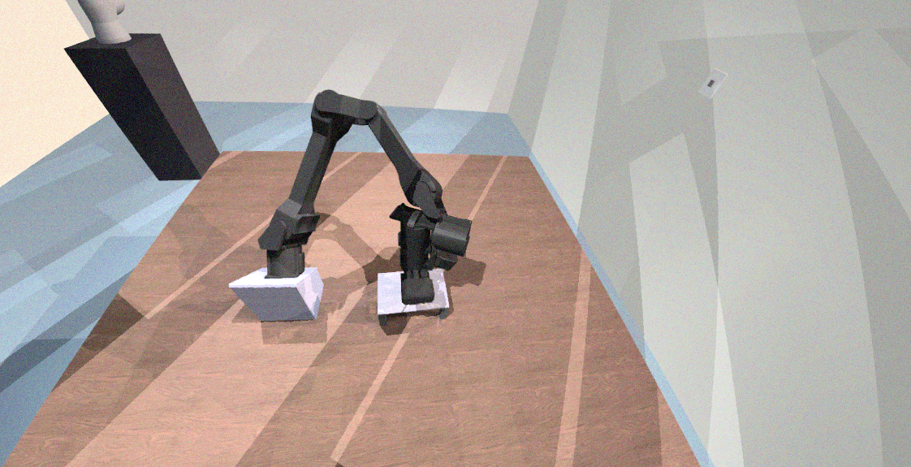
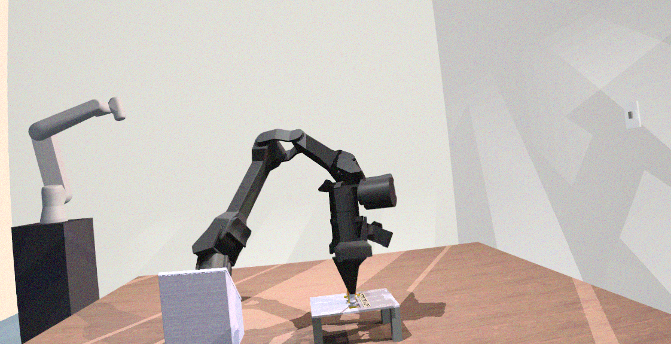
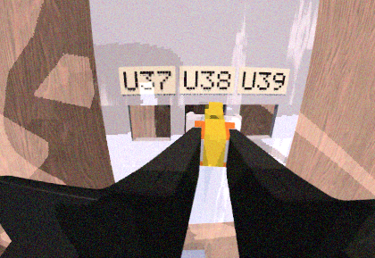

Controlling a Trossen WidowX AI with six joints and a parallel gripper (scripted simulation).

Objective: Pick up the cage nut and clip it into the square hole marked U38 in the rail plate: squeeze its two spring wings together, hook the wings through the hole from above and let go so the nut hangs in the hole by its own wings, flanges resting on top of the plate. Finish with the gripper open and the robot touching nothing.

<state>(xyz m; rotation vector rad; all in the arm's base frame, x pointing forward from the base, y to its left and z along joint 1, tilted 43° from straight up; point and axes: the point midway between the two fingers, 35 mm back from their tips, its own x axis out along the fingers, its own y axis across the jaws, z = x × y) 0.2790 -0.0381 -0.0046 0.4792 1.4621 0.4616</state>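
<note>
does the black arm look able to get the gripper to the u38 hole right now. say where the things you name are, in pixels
Probably yes: the gripper [image 2: 351,293] [image 3: 213,137], shut on the yellow nut [image 3: 214,147], is already right at the U38 hole [image 3: 193,109], with nothing visible blocking it.

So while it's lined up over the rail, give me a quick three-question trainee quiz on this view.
1. True or false: the pincer is shut on the cage nut.
2. Which label sits between U37 and U39 on the rail plate?
A) U36
B) U38
C) U40
3. Fill in: the plate stands on ____ above the wooden table top.

Key: 1 true; 2 B; 3 legs
</note>
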